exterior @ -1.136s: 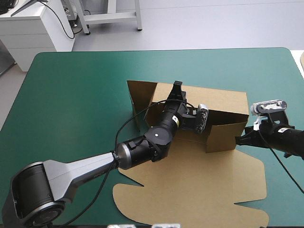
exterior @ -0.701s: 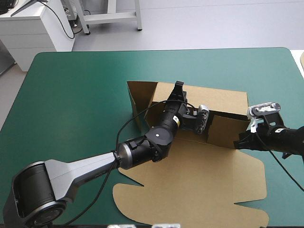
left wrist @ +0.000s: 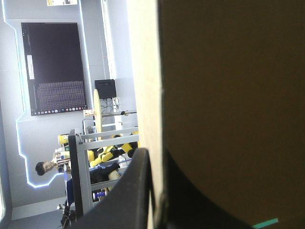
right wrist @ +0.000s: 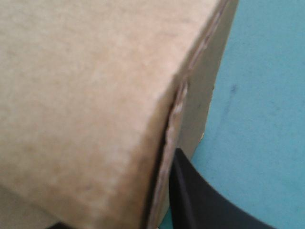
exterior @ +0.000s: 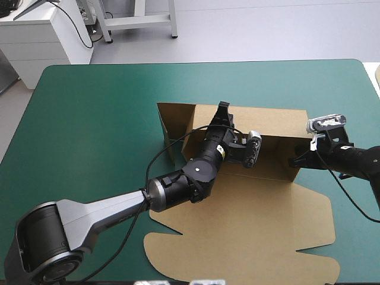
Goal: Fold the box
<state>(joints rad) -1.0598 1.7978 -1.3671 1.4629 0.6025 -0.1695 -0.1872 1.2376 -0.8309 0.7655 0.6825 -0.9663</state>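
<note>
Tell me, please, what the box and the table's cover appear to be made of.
The box: brown board, matt and slightly fibrous, probably cardboard; its cut edge looks rough and layered in the right wrist view. The cover: teal-green, smooth, matt, with no visible seam; possibly a vinyl or rubber mat, though cloth cannot be ruled out.

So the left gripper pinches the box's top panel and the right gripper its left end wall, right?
No: the right gripper pinches the box at its right end wall, as the high view shows; the left gripper does pinch the top panel.
</note>
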